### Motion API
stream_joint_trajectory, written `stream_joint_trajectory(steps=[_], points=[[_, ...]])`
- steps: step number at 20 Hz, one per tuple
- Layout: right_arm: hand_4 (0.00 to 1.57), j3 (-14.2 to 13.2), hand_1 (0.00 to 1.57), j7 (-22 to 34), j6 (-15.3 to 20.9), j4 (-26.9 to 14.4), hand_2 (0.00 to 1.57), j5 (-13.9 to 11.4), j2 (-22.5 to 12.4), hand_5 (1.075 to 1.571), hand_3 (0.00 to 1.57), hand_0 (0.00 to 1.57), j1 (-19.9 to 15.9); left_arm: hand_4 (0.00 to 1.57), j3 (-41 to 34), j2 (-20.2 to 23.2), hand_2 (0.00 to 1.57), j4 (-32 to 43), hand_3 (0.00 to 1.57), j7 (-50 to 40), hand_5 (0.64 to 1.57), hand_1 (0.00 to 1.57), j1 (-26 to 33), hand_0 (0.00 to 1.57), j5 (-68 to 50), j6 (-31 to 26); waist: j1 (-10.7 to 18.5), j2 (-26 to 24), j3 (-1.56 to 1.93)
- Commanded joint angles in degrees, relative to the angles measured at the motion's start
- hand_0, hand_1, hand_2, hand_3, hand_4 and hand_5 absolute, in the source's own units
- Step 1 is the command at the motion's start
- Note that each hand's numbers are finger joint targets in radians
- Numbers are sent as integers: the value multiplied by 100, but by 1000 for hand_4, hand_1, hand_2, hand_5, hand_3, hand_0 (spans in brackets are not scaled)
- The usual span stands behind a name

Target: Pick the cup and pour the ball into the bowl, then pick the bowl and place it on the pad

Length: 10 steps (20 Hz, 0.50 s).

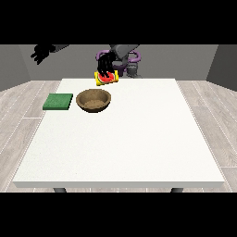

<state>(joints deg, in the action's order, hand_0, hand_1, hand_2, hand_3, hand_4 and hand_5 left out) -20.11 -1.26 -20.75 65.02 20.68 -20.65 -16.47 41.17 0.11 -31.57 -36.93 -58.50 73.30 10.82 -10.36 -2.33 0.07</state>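
A yellow cup [107, 78] with red showing on its outside is tipped on its side just above the table's far edge, behind the brown bowl [94, 100]. The hand at the view's right [105, 62] comes down on the cup from above, its fingers curled round it. I cannot make out a ball apart from the cup's red. The bowl stands upright on the white table [129, 139], and nothing shows inside it. A green pad [58, 101] lies flat to the left of the bowl. The hand at the view's left [44, 52] hangs high beyond the table's far left corner, fingers straight, holding nothing.
The robot's grey torso [126, 52] stands behind the table's far edge. Wooden floor surrounds the table on all sides.
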Motion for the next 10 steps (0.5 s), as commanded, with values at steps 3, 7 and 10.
stream_joint_trajectory(steps=[3,7,10], points=[[691,-57,0,-168,73,-343,0,-139,-5,1548,271,0,256,1134,434,-11,1194,-791,1571,455,1570,167,261,167,35,-1119,371,-416,-4],[713,-143,0,131,157,-152,0,41,-128,1548,50,0,68,1109,12,136,1102,-966,1542,333,1571,0,350,0,151,-775,426,-304,-8],[713,-312,0,-96,432,-305,0,-41,-137,1548,50,0,-8,1105,-649,499,1571,-1484,1544,454,1556,748,348,748,-428,212,866,-129,-15]])
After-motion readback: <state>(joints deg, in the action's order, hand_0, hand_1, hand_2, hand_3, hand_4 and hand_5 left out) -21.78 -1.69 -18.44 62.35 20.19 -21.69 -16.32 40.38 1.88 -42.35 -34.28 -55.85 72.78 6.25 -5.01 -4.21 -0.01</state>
